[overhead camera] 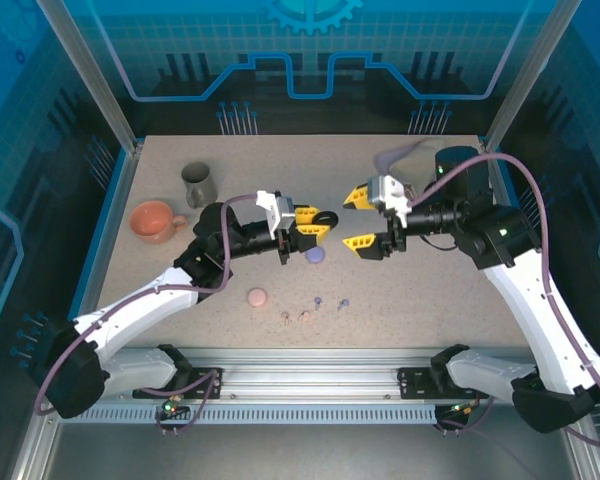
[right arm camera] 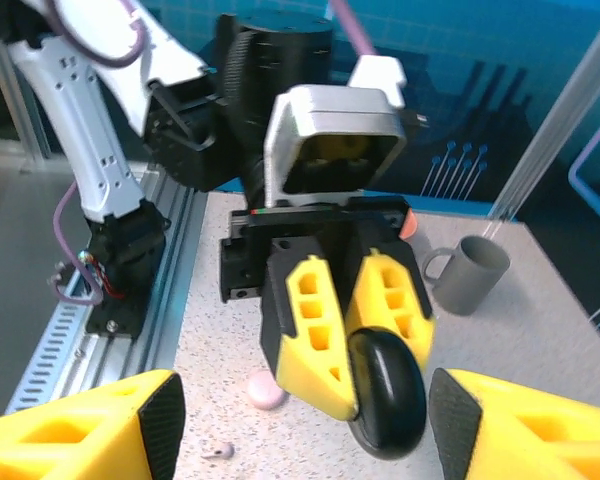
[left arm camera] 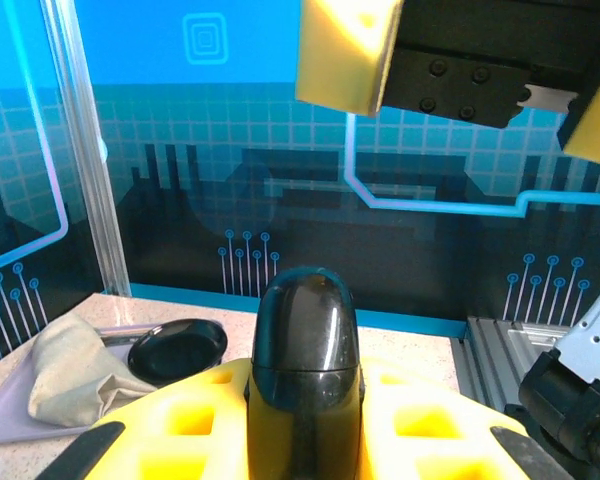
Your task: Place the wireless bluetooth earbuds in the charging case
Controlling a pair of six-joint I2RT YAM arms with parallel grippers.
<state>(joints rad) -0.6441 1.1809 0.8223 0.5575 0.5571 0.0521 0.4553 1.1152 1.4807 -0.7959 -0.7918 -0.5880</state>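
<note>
Where the two arms meet at the centre of the top view, the left gripper (overhead camera: 317,223) is clamped on the black charging case (right arm camera: 387,393), its yellow fingers pressed against the case's two sides. Seen from the right wrist, the case stands on edge. Its long axis runs up and down the frame, and its top leans slightly left. In the left wrist view it also rises upright between the fingers, with a seam crossing it horizontally about halfway up.

The right gripper (overhead camera: 360,220) sits just right of the case with its jaws spread wide. In the top view one finger is above and one below, with nothing between them, and they stay clear of the case.

The earbuds (overhead camera: 304,314) lie on the table (overhead camera: 430,290) at lower centre of the top view, as four tiny specks in a loose left-to-right row. Two are pinkish-beige on the left and two are lavender on the right. They are too small to tell which way their stems point.

A lavender case (overhead camera: 315,255) rests just below the left gripper, and a pink case (overhead camera: 258,296) lies to its lower left.
</note>
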